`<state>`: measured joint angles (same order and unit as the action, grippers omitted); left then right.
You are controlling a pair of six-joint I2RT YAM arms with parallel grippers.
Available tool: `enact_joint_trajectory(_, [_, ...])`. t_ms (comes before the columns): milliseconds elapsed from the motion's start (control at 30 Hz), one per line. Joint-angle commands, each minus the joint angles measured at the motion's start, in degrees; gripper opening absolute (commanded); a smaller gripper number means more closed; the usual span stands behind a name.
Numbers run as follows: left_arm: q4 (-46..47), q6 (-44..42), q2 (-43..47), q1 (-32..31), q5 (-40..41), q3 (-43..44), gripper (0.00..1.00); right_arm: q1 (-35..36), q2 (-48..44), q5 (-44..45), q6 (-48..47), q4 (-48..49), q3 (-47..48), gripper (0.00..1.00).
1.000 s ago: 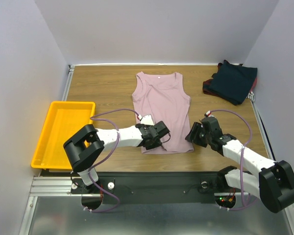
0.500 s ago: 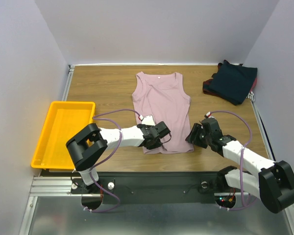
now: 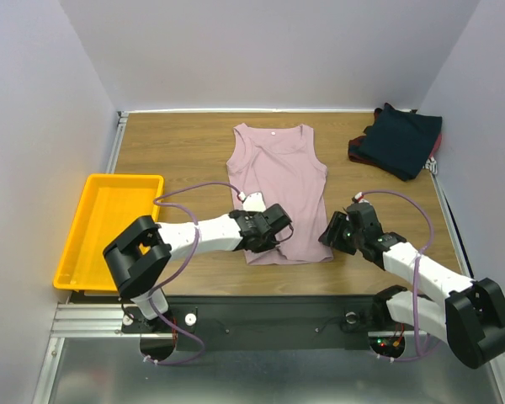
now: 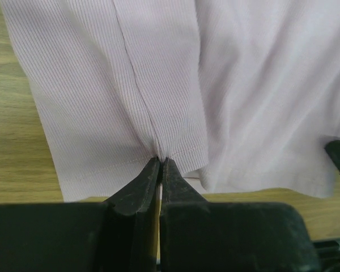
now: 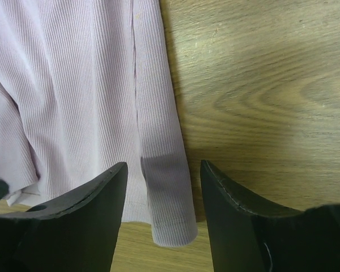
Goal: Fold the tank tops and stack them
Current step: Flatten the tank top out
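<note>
The dusty pink tank top [image 3: 278,168] lies flat in the middle of the table, neck at the far end. My left gripper [image 3: 268,232] is at its near hem, left of centre. In the left wrist view the gripper [image 4: 160,162] is shut on a pinched ridge of the pink hem [image 4: 175,150]. My right gripper [image 3: 333,229] is open at the top's near right corner. In the right wrist view it [image 5: 163,170] straddles that corner [image 5: 170,221] without gripping it. The dark navy tank tops [image 3: 400,139] lie bunched at the far right.
A yellow plastic tray [image 3: 76,252] sits at the left edge of the wooden table [image 3: 177,151]. Grey walls close in the table at the back and on both sides.
My left gripper has shifted slightly away from me with the pink hem pinched in it, and the left arm's elbow has swung left. The right arm has hardly moved.
</note>
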<state>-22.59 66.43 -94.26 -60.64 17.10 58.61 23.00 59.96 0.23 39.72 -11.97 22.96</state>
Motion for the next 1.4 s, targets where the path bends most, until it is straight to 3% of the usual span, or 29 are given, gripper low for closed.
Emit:
enact_joint_trajectory(0, [-0.79, -1.83, 5.22, 0.87, 2.23, 1.42, 0.00, 0.37, -1.34, -1.62, 1.23, 0.63, -0.81, 0.60])
enact_joint_trajectory(400, [1.58, -3.33, 14.18, 5.53, 2.32, -4.73, 0.00, 0.37, -5.38, -2.16, 6.06, -4.38, -1.87, 0.55])
enact_joint_trajectory(600, [4.13, -4.82, 16.47, 7.20, 1.09, -7.10, 0.00, 0.46, -6.27, 1.87, 1.33, -14.38, 5.85, 0.54])
enact_joint_trajectory(700, [5.80, -5.43, 16.91, 7.99, 0.13, -8.24, 0.00, 3.44, -3.90, 6.26, 0.09, -18.16, 12.00, 0.54])
enact_joint_trajectory(867, [7.82, -6.67, 18.05, 9.49, -1.19, -10.00, 0.00, 15.48, 2.95, 19.62, 3.07, -23.53, 19.31, 0.53])
enact_joint_trajectory(933, [8.17, -7.28, 19.28, 10.62, -1.46, -11.23, 0.00, 18.55, 5.93, 24.17, 4.56, -26.25, 20.10, 0.44])
enact_joint_trajectory(1067, [8.87, -7.72, 21.21, 11.69, -1.81, -12.81, 0.00, 20.23, 7.44, 26.83, 6.41, -28.45, 20.63, 0.35])
enact_joint_trajectory(1367, [9.49, -8.16, 23.42, 13.09, -2.16, -14.93, 0.00, 24.28, 12.10, 29.21, 9.23, -29.43, 20.99, 0.35])
